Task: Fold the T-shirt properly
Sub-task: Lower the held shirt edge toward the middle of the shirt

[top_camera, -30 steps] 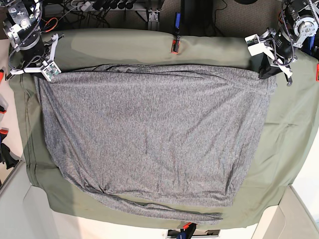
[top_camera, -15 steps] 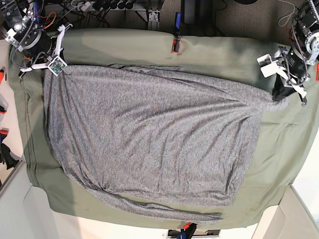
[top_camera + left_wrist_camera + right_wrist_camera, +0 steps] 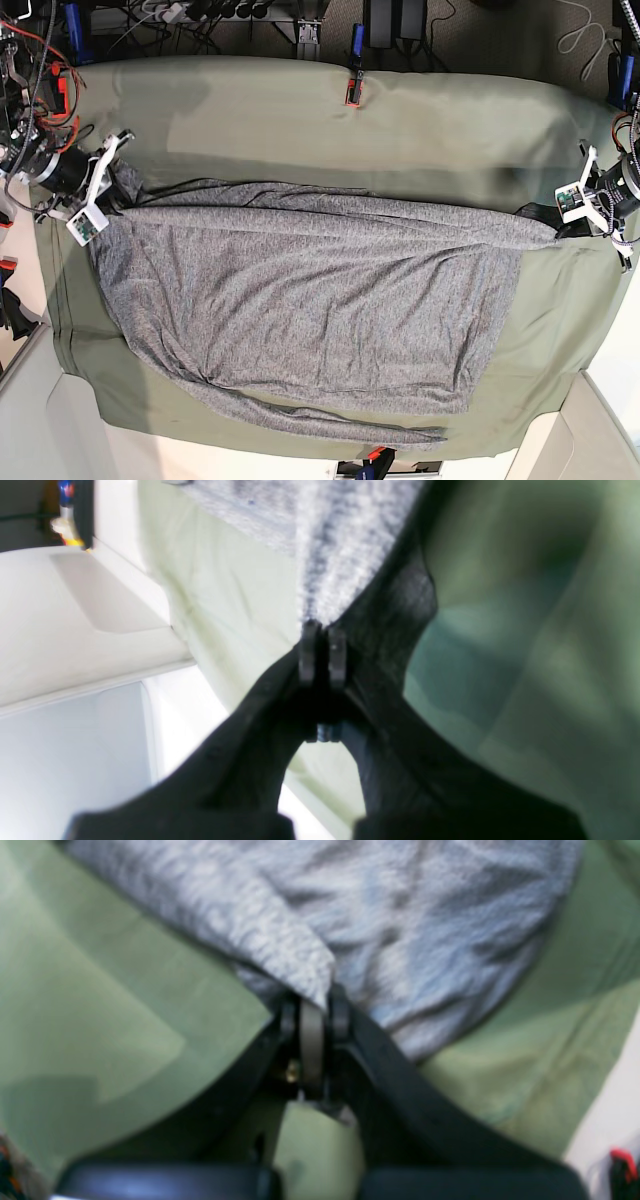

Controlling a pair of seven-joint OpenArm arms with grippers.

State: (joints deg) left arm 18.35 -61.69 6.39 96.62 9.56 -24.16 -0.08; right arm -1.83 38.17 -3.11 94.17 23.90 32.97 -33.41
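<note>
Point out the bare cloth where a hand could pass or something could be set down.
Free: the olive table cloth behind the T-shirt up to the red clip, and the strip beside its hem toward the left gripper. Crowded: both pinched corners, including the right gripper, and the near sleeve edge.

Left end effector point(image 3: 322, 647) pinches the T-shirt point(image 3: 345, 535).

Even, bright overhead light with soft shadows; both wrist views blurred, base view bowed at its edges.
</note>
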